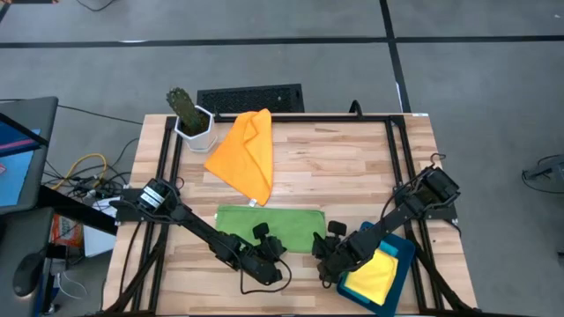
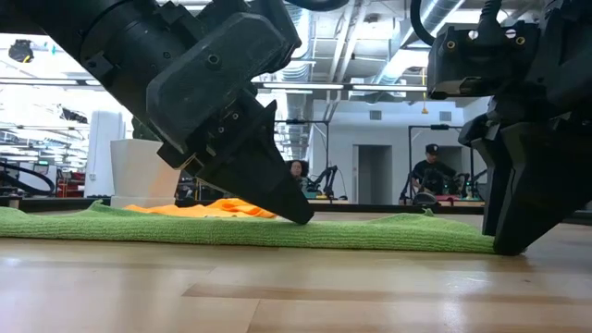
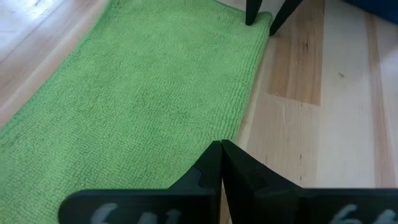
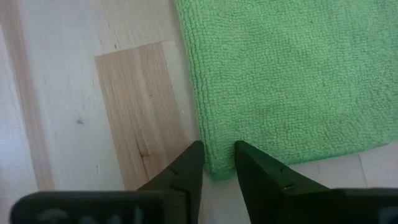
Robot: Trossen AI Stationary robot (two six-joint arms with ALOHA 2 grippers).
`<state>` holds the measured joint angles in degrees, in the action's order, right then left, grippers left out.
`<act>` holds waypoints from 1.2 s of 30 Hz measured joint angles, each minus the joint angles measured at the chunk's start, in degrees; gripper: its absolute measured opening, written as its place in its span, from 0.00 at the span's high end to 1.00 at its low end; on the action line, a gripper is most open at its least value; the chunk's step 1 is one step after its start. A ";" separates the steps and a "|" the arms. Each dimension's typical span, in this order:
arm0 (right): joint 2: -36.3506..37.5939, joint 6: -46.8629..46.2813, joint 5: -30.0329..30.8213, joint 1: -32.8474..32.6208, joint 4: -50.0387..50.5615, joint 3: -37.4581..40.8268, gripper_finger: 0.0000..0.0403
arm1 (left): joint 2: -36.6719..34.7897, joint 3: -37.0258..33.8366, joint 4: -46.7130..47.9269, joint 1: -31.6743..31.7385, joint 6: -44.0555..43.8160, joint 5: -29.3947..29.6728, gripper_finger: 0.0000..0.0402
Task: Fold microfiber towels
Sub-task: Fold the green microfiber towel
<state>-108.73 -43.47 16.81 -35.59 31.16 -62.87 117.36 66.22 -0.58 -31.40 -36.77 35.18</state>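
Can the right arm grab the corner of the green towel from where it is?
Probably yes. The right pincer sits open right at the green towel's corner, one finger on each side of the edge, with only bare table around. Nothing blocks it.

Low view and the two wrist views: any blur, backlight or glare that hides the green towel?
Low view: bright room lights behind leave both arms as dark shapes, yet the green towel reads clearly. Left wrist view: the towel is sharp, the left gripper blurred at its base. Right wrist view: the weave is crisp, the right gripper soft close to the lens. No glare.
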 joint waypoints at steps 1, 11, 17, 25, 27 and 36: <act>0.00 -0.02 -0.03 0.00 0.00 0.00 0.72 | 0.16 0.00 -0.09 0.00 0.00 0.00 1.00; -0.02 -0.46 0.23 0.07 0.25 0.04 0.84 | 3.56 0.17 -3.25 0.15 -0.63 0.03 1.00; -0.29 -0.10 1.76 0.01 3.65 -1.42 0.97 | 3.58 0.17 -3.30 0.17 -0.52 0.03 1.00; -0.31 5.94 5.66 1.23 3.88 -6.89 0.96 | 3.58 0.13 -3.26 0.17 -0.55 -0.33 1.00; -0.28 8.08 5.73 1.97 1.09 -7.15 0.98 | 3.58 0.11 -3.26 0.17 -0.55 -0.39 1.00; -0.28 13.44 6.31 5.03 -5.11 -7.13 0.95 | 3.61 0.11 -3.10 0.17 -0.45 -1.25 1.00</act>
<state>-109.01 -30.02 23.12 -30.57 26.05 -70.00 120.97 66.32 -3.68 -31.22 -37.23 33.92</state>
